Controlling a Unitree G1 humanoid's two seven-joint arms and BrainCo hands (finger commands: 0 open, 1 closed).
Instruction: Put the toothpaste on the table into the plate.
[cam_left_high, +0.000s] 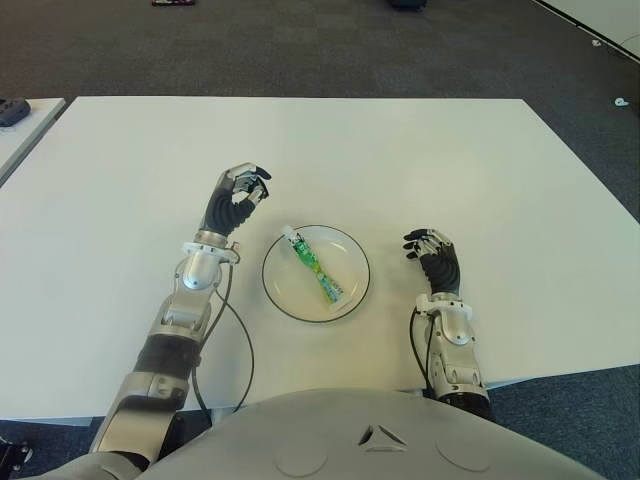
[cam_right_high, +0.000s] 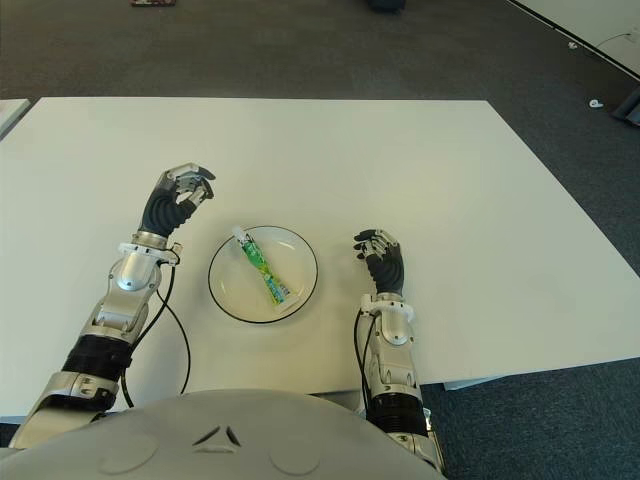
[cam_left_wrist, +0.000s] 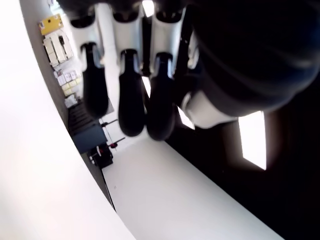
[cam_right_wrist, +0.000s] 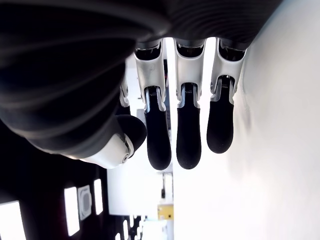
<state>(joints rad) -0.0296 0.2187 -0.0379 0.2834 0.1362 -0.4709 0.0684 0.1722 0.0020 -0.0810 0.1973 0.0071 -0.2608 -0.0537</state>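
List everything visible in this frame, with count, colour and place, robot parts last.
toothpaste: one, green and white tube, lying slantwise inside the plate, cap end near the far rim.
plate: one, white with a dark rim, on the table between the two hands.
table: one, white, filling most of the view; the edge of a second white surface shows at far left.
floor: dark grey carpet beyond the table, with a few small items too far off to identify.
left hand: one, black and silver, left of the plate and a bit farther out, fingers loosely curled, holding nothing.
right hand: one, black and silver, right of the plate, fingers relaxed, holding nothing.
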